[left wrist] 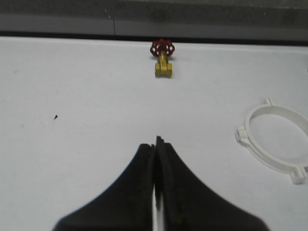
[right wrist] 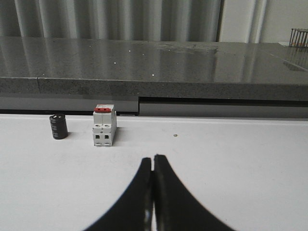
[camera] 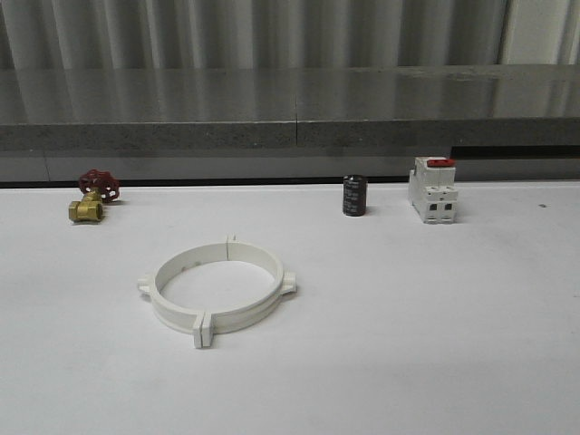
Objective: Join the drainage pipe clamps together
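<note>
front: faces forward over table [camera: 453, 344], far edge ahead | left wrist: low, sees valve [left wrist: 162, 58] | right wrist: low, sees switch [right wrist: 104, 125]; both shared with front

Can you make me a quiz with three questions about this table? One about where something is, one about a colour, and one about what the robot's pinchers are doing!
1. Where is the white ring of the drainage pipe clamps?
A. On the grey ledge
B. On the white table, nearer than the other things
C. On top of the switch

2. What colour is the wheel on the brass valve?
A. Red
B. Blue
C. Green

3. How are the left gripper and right gripper?
A. Both wide open
B. Both shut and empty
C. One holding the black cylinder

Answers: 1 B, the ring lies in front of the valve, black cylinder and switch. 2 A, the handwheel is red. 3 B, each pair of fingers meets with nothing between.
</note>
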